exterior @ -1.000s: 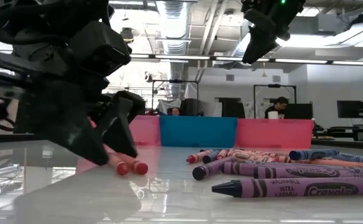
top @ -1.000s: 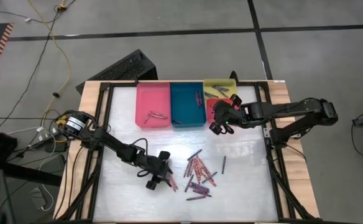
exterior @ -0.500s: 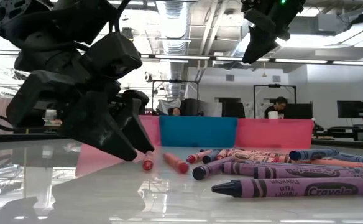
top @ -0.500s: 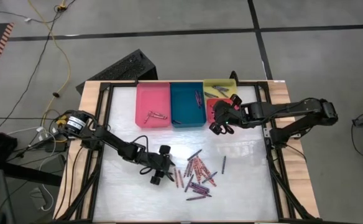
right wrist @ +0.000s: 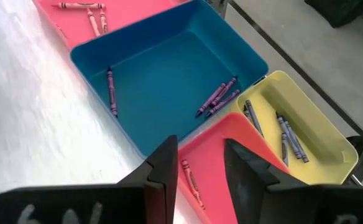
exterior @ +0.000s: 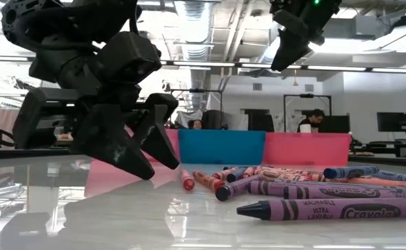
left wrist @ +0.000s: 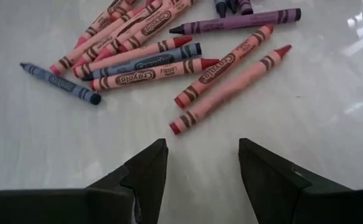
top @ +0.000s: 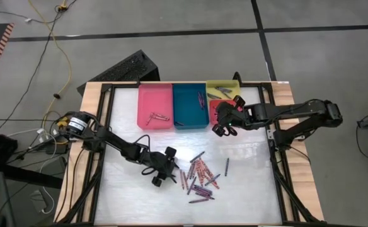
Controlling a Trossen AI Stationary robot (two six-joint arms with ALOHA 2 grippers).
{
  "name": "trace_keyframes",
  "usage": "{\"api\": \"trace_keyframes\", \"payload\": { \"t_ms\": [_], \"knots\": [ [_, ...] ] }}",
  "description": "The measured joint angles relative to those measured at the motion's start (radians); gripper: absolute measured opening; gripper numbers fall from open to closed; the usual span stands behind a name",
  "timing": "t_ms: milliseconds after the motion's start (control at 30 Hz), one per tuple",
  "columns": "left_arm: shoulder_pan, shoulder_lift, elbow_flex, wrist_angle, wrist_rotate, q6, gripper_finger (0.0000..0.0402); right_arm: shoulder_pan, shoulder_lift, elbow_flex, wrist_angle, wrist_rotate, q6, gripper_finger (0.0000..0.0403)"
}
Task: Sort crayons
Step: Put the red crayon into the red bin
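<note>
Crayons [top: 200, 173] are faced by the left gripper [top: 164, 169], lowered to the tabletop [top: 247, 183], jaws parted and empty; the right gripper [top: 224, 120], jaws parted and empty, is held above the red tray [right wrist: 222, 162].

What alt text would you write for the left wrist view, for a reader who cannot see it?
The left gripper hovers with its jaws open and empty over a white table, just short of two red crayons lying side by side. Behind them lies a loose pile of crayons, mostly red, with a few blue and purple ones.
</note>
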Motion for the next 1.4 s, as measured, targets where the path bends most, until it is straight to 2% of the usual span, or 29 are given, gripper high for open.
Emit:
{"api": "trace_keyframes", "payload": {
  "t_ms": [233, 400, 867, 1167, 1267, 1400],
  "knots": [
    [0.036, 0.004, 0.023, 0.002, 0.018, 0.049, 0.0185, 0.000, 0.000, 0.000, 0.000, 0.000, 0.000, 0.0124],
    [0.052, 0.004, 0.024, 0.001, 0.132, 0.047, 0.0185, 0.000, 0.000, 0.000, 0.000, 0.000, -0.001, 0.0124],
    [0.051, 0.004, 0.025, -0.017, 0.166, 0.083, 0.0185, 0.000, 0.000, 0.000, 0.000, -0.001, -0.001, 0.0124],
    [0.051, 0.110, 0.062, 0.008, 0.199, 0.066, 0.0183, 0.003, 0.000, 0.000, -0.005, -0.006, -0.001, 0.0124],
    [0.052, 0.119, 0.067, 0.000, 0.218, 0.056, 0.0166, 0.007, 0.000, 0.000, -0.009, -0.008, -0.001, 0.0124],
    [0.054, 0.115, 0.068, -0.017, 0.228, 0.056, 0.0114, 0.007, 0.000, 0.000, -0.012, -0.020, -0.001, 0.0124]
  ]
}}
